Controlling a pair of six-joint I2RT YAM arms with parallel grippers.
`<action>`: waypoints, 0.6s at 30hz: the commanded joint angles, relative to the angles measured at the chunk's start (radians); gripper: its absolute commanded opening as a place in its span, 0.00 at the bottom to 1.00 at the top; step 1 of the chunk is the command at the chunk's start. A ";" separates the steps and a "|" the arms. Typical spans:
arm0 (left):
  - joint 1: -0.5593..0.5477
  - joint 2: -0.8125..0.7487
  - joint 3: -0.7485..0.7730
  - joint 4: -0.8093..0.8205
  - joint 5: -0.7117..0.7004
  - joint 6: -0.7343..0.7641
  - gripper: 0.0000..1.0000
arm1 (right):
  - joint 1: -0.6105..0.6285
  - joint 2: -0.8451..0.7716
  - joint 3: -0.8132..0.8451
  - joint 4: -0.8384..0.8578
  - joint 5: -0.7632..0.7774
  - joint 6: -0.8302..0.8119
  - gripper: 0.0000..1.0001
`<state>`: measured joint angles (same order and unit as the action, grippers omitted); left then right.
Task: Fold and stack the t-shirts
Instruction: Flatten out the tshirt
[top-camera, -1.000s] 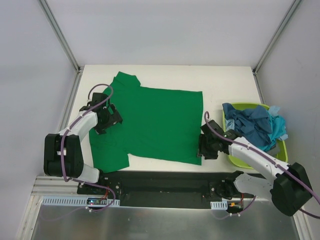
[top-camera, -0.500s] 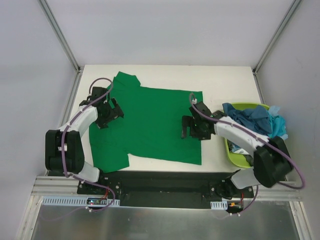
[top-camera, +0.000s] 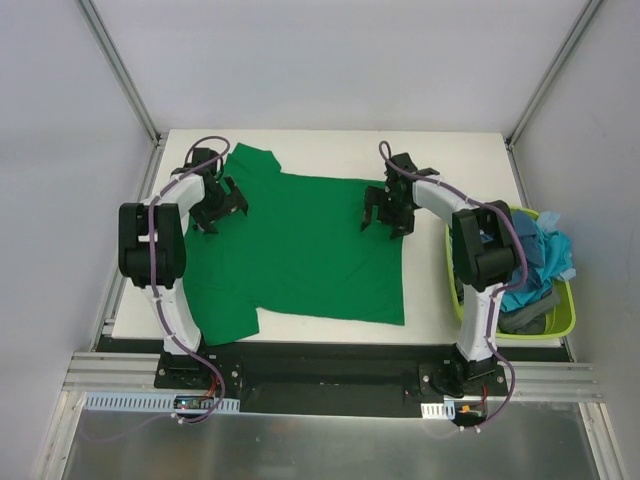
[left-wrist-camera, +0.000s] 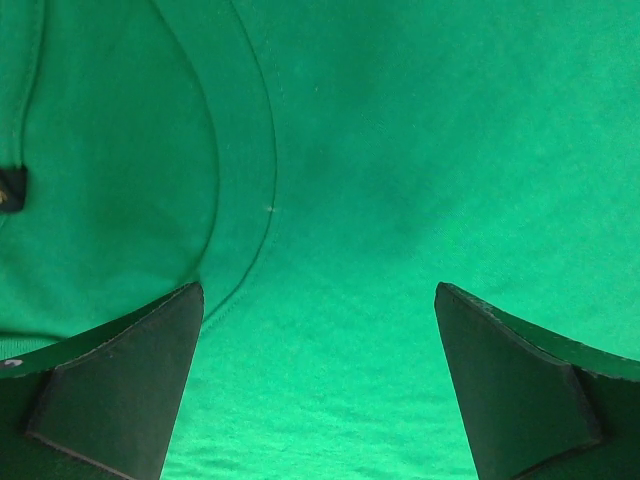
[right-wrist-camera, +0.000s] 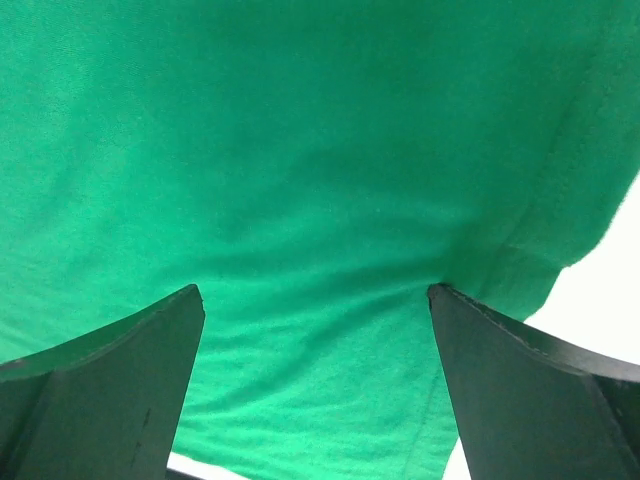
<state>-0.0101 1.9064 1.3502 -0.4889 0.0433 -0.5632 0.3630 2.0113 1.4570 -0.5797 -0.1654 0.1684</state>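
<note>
Bright green cloth t-shirt (top-camera: 300, 250) flat on the white bench (top-camera: 470, 155).
Left fingers (left-wrist-camera: 110, 390) and right fingers (right-wrist-camera: 100, 380) hang spread apart over it, gripping nothing.

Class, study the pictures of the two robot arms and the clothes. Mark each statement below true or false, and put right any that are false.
1. The green t-shirt lies spread out flat on the table. True.
2. The left gripper is shut on the shirt's collar. False: its jaws stand open over the cloth, gripping nothing.
3. The right gripper is open over the shirt, close to one edge of it. True.
4. The basket sits to the left of the green shirt and has nothing in it. False: it is on the right and holds blue shirts.
</note>
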 joint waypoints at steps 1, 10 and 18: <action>0.002 0.065 0.090 -0.063 0.021 0.010 0.99 | -0.048 0.125 0.124 -0.066 -0.063 -0.040 0.98; 0.002 0.206 0.260 -0.066 0.121 -0.029 0.99 | -0.168 0.338 0.445 -0.196 -0.108 -0.035 0.98; -0.016 0.278 0.411 -0.066 0.184 -0.044 0.99 | -0.243 0.432 0.709 -0.264 -0.125 -0.052 0.98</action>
<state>-0.0120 2.1601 1.6917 -0.5457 0.1780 -0.5934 0.1478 2.3909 2.0754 -0.7807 -0.3161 0.1589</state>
